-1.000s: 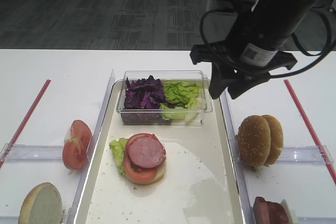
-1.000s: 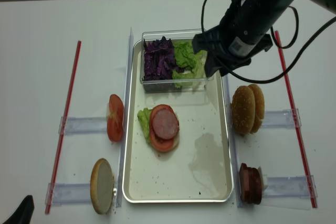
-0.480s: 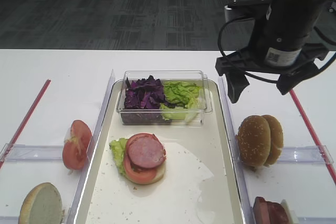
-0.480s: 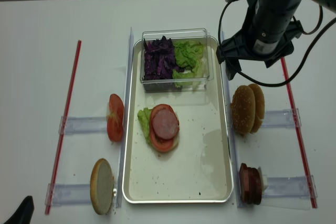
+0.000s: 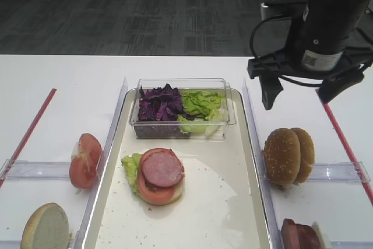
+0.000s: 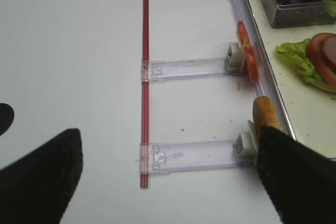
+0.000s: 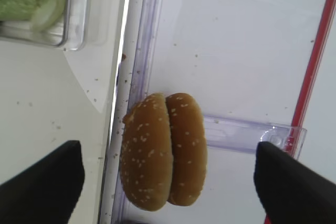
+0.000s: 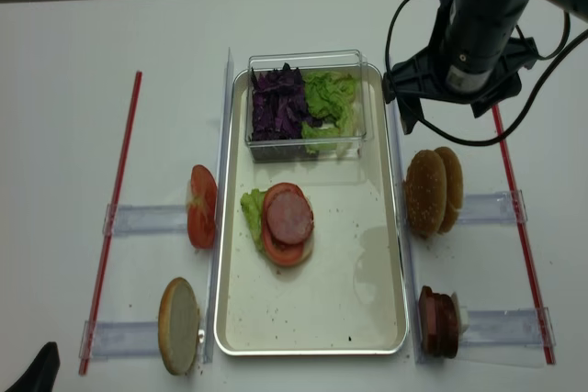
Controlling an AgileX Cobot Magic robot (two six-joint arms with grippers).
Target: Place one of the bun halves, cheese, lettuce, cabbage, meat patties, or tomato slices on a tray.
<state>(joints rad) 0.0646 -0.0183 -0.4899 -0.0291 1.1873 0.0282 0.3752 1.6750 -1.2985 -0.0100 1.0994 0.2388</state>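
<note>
Right tool [image 5: 303, 93] spread wide and empty above the buns [image 5: 288, 156].

From my station I see its two fingers well apart, hanging over the pair of bun halves standing on edge on the counter [image 8: 312, 20] just right of the tray [image 8: 367, 300]. On the tray sits a stack: bun base, lettuce [image 5: 132, 167], tomato [image 5: 145, 189], one patty [image 5: 163, 169] on top. A clear box [image 5: 230, 112] at the tray's far end holds cabbage [image 5: 159, 103] and more lettuce. More patties [image 8: 439, 321] stand at the near right, tomato slices [image 8: 201, 206] and another bun half [image 8: 178, 325] at the left. Left tool [image 6: 168, 182] hovers wide open over the counter's left side, holding nothing.
</note>
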